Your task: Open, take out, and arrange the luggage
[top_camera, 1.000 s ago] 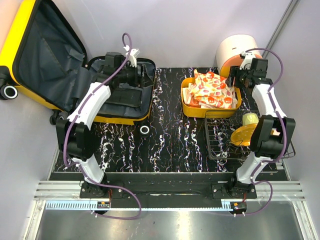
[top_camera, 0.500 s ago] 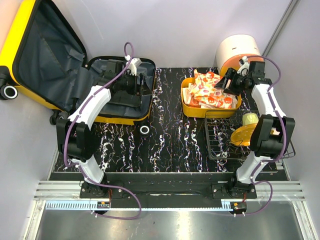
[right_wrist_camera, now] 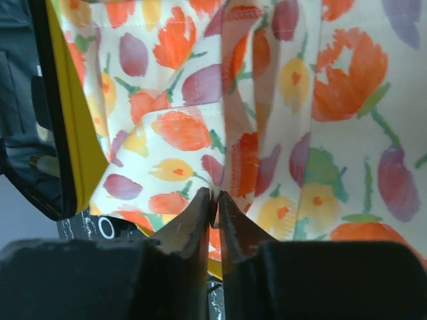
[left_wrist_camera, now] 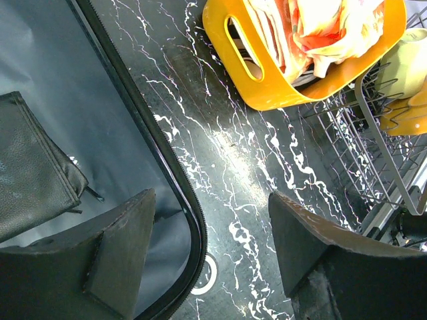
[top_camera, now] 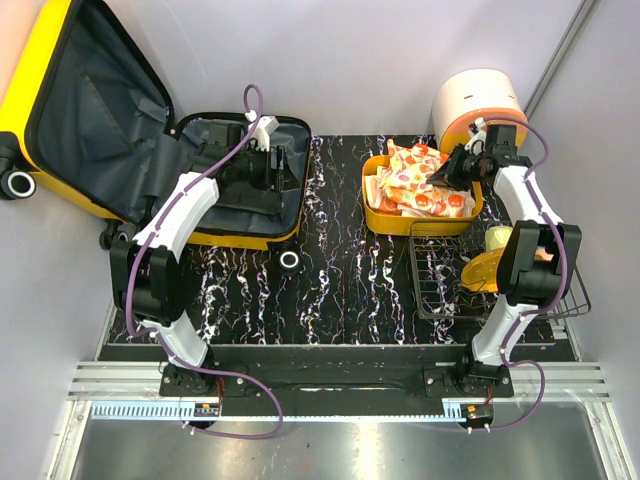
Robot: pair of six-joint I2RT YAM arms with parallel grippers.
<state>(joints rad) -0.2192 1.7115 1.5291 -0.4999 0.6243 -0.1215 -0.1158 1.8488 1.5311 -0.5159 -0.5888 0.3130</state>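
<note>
Luggage [top_camera: 100, 120]: glossy yellow shell, dark grey lining; wheel [top_camera: 18, 184] black and white. Counter [top_camera: 340, 270]: black, veined with white like marble. Basket [left_wrist_camera: 287, 93]: solid yellow. Cloth [right_wrist_camera: 267, 100]: cream, printed all over with orange, purple and yellow flowers on green stems. Wire rack [top_camera: 440, 290]: black. Round drum [top_camera: 480, 100]: white over an orange band. Arm cables [top_camera: 246, 100]: purple.

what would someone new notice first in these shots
Probably the big yellow suitcase standing open at far left, its dark lining showing, with the left gripper open above its rim. Next comes the bright floral cloth heaped in the yellow basket just right of centre, where the right gripper has its jaws pinched on a fold.
</note>
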